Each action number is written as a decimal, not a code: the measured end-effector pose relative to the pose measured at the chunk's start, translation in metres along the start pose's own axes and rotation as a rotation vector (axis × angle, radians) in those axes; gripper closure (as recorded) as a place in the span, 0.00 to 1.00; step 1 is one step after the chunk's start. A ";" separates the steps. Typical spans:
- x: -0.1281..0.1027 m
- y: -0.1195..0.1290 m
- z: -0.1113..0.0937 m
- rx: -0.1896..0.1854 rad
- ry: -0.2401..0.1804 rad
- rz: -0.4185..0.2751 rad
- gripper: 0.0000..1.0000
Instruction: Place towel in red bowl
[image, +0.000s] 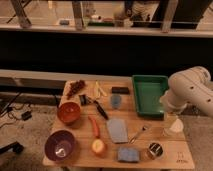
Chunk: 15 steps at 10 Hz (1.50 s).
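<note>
At table's (167, 159) right edge, tool (173, 126), towel (117, 130) well left

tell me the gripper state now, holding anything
gripper: open, holding nothing, at the right edge of the table, apart from the towel

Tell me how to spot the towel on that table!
On the wooden table, look at the middle, just right of the long orange carrot. The towel is a thin, flat grey-blue rectangular cloth, flatter and duller than the thick blue sponge in front. The robot's gripper hangs by the right edge.
</note>
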 end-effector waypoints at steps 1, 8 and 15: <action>0.000 0.000 0.000 0.000 0.000 0.000 0.20; -0.036 0.010 0.005 -0.044 -0.064 -0.068 0.20; -0.092 0.008 0.023 -0.007 -0.150 -0.152 0.20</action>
